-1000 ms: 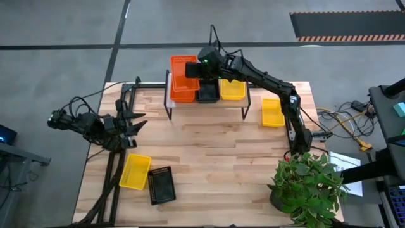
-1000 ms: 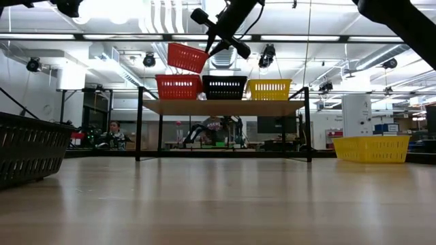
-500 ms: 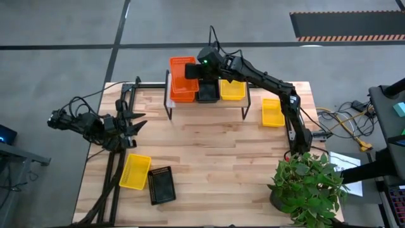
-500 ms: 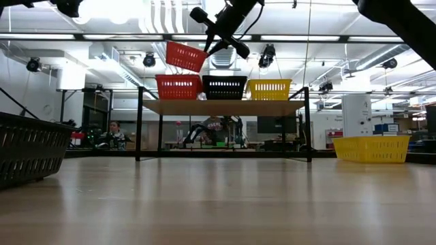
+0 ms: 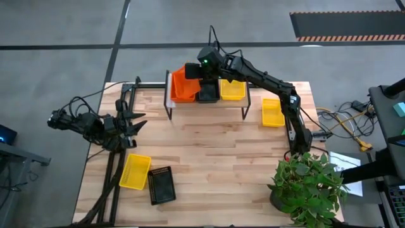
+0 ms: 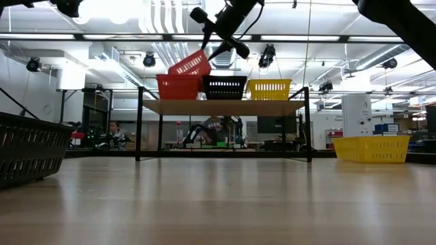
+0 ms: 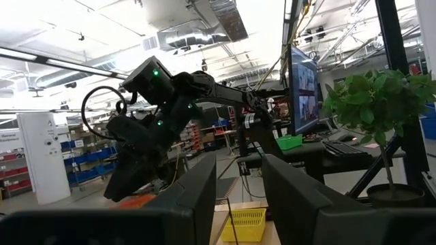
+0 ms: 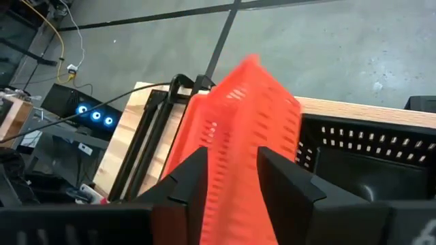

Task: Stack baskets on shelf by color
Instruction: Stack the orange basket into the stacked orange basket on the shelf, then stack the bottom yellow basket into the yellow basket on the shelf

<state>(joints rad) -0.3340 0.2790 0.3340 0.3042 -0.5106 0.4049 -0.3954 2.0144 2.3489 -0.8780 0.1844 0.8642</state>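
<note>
The right gripper [image 5: 197, 71] hung above the wooden-topped shelf [image 5: 243, 102], fingers parted and apparently free of the tilted red-orange slotted plastic basket [image 6: 190, 65] dropping into the red one beneath. It looked light, stiff and slippery; a rim grip suits.

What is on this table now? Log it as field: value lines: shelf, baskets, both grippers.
shelf: holds red, black and yellow baskets side by side
tilted red basket: leaning into the lower red basket
middle: black basket
other end: yellow basket
loose on table: right yellow basket, front yellow basket, front black basket
right gripper: open, above the tilted red basket
left gripper: open, waiting at the table's left edge
</note>
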